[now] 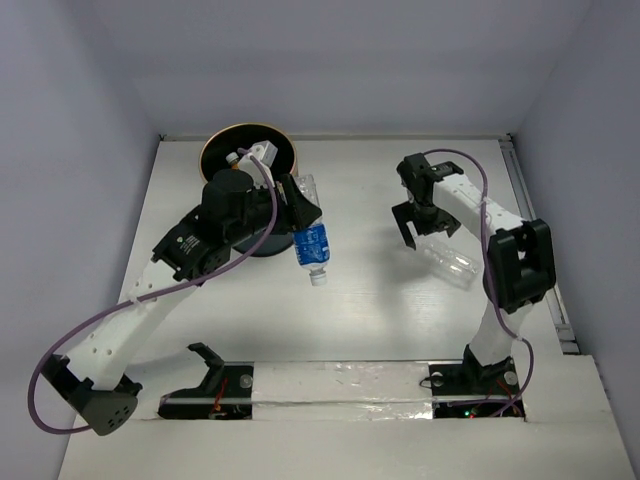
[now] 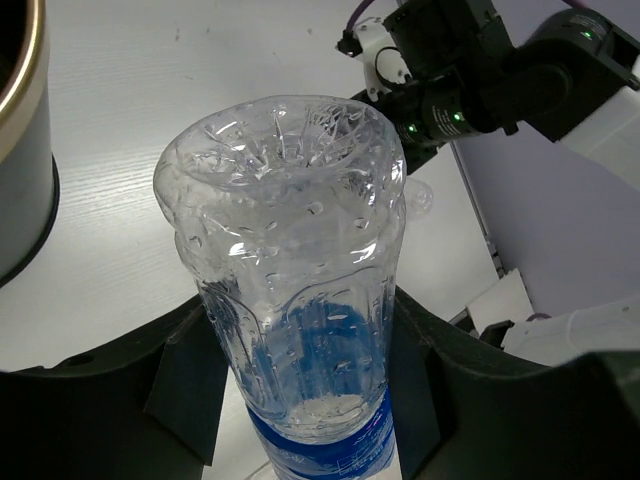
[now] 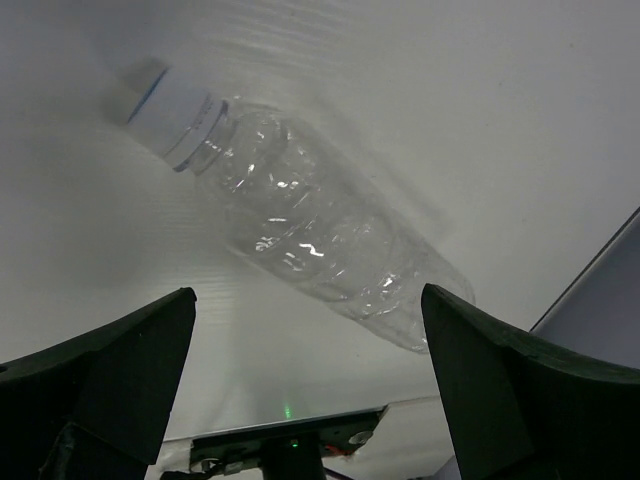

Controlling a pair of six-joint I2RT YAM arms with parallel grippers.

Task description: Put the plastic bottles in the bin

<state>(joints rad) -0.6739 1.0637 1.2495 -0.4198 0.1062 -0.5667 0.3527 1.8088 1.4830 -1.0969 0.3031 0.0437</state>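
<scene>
The bin (image 1: 220,148) is partly hidden behind the left arm (image 1: 215,215).

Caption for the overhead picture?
Left gripper holds a blue-labelled bottle beside the bin while the open right gripper hovers over a clear bottle.

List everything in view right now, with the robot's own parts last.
blue-label bottle: one, clear with a blue label, held cap-down in the air beside the bin
clear bottle: one, transparent, no label visible, lying on its side at the right of the table
bin: one, black with a gold rim, far left of the table
table: one, white, under everything
left pincer: one, black, shut on the blue-label bottle
right pincer: one, black, open above the clear bottle, not touching it
</scene>
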